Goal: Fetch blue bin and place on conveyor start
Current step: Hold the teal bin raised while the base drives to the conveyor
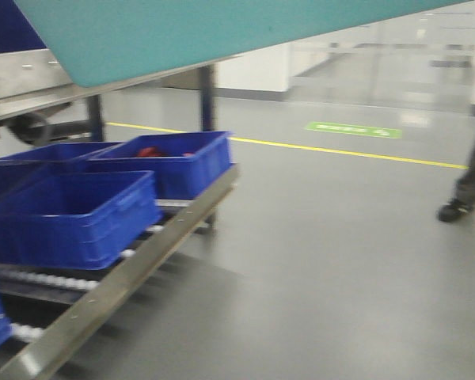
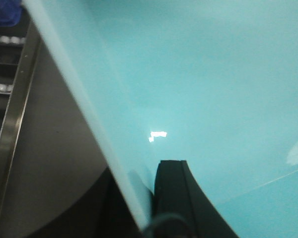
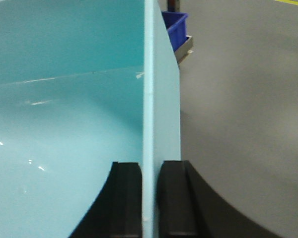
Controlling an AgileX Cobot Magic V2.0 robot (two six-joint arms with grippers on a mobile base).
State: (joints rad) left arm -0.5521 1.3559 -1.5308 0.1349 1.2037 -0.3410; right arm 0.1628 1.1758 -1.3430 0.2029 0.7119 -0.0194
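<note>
Carrying the blue bin (image 1: 182,32) aloft above dark blue bins (image 1: 71,214).
We are clamping its wall in the right pincer (image 3: 150,168); the left pincer (image 2: 139,186) is seemingly pinching its rim too.

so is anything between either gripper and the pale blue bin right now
Nothing visible. The left gripper and right gripper each already pinch a wall of the blue bin, fingers on both sides. Whether the conveyor is in view is unclear, so that path cannot be judged.

Factory floor: roller rack (image 1: 142,261) holding dark blue crates (image 1: 71,218), yellow floor line (image 1: 340,150).
</note>
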